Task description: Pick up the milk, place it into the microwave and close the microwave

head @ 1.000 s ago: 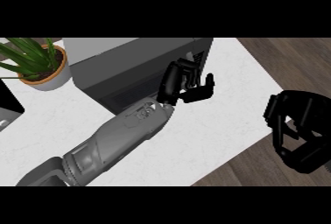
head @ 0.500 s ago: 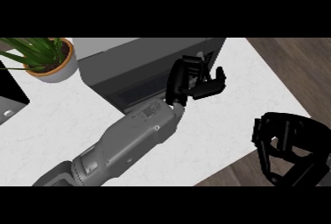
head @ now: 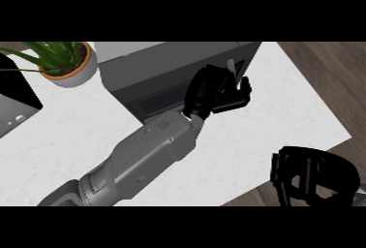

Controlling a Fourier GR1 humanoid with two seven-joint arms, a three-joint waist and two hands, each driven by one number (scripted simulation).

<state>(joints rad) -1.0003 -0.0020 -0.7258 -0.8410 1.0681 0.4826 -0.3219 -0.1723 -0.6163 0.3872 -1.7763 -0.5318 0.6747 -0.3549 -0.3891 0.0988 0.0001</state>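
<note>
Head view. Surface: one white marble counter [head: 236, 140] over dark wood floor, which shows along the right side.

Items, counted: one grey microwave [head: 160, 70] at the back of the counter; one potted plant [head: 66, 63] to its left; one dark appliance [head: 14, 104] at the left edge, cut off by the frame. Milk: none visible. I cannot tell whether it sits inside the microwave or is hidden behind the arm.

Hands, two. My left hand [head: 214, 92] lies against the microwave's front right corner, fingers curled, nothing that I can make out in them. My right hand [head: 307, 177] hangs off the counter's near right edge, low in the frame, fingers curled over and holding nothing.

Change: over the last second the left hand has stayed at the microwave front, shifting only slightly to the right. The door now appears flush with the cabinet, though the arm covers part of it. The right hand has dropped lower and nearer to me.

Reading: I judge this the closing push, late in the task, provided the milk is indeed inside.
</note>
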